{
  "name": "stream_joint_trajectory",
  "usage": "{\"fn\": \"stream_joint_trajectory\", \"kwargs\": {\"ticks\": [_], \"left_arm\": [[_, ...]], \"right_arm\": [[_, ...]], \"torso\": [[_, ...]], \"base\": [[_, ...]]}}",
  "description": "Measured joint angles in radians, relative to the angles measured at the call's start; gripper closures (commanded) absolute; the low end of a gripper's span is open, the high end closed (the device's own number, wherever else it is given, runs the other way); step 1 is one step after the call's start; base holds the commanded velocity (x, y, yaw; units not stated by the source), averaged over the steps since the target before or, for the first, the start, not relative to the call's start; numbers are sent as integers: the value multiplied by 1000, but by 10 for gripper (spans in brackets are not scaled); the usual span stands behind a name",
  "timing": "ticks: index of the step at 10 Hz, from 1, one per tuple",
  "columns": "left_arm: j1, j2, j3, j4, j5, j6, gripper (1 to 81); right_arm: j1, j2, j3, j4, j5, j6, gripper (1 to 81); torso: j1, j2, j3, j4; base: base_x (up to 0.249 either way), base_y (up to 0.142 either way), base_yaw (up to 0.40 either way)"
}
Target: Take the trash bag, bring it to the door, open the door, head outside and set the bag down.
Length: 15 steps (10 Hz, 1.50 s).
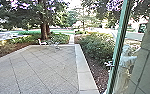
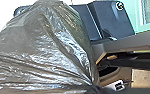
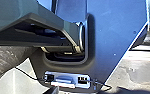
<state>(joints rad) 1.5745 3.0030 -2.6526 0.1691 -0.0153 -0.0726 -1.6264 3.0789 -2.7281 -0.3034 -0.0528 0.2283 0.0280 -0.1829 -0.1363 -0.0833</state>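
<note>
One trash bag [image 2: 41, 47] hangs by its bunched neck from the left tool [image 2: 94, 89], which pinches it; the left arm is nearer. Patio paving [image 1: 41, 72] spreads lower left in the head view. The right tool's [image 3: 55, 90] state I cannot tell.

You are looking onto an outdoor paved yard: paving slabs [image 1: 46, 67] are spreading ahead, a pale stone border [image 1: 83, 65] is edging a planted bed, and a tree [image 1: 44, 27] and shrubs [image 1: 97, 46] are growing beyond.
</note>
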Motion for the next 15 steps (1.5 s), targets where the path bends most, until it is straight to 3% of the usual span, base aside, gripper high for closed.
{"fn": "stream_joint_trajectory", "kwargs": {"ticks": [4, 5, 6, 9, 10, 11, 15], "left_arm": [[0, 0, 0, 0, 0, 0, 811], [0, 0, 0, 0, 0, 0, 811], [-3, 0, 0, 0, 0, 0, 811], [-3, 0, 0, 0, -2, 0, 811], [0, 0, 0, 0, -1, 0, 811], [7, 0, 0, 0, 0, 0, 811], [-17, 0, 0, 0, -5, 0, 811]], "right_arm": [[0, 0, 0, 0, 0, 0, 10], [0, 0, 0, 0, 0, 0, 10], [0, 0, 0, 0, -1, -1, 10], [-1, 0, 0, -4, -3, -7, 10], [0, 0, 0, -3, -1, -6, 10], [0, -1, 0, -3, -1, -4, 10], [18, -1, 0, 0, 2, 0, 10]], "torso": [[0, 0, 0, 0], [0, 0, 0, 7], [0, 0, 0, 27], [0, 0, 0, 125], [0, 0, 0, 149], [-1, 0, 0, 162], [1, 2, 0, 161]], "base": [[125, 0, 0], [125, 0, 0], [125, 0, 0], [125, 0, 0], [125, 0, 0], [125, 0, 0], [127, 0, 0]]}}
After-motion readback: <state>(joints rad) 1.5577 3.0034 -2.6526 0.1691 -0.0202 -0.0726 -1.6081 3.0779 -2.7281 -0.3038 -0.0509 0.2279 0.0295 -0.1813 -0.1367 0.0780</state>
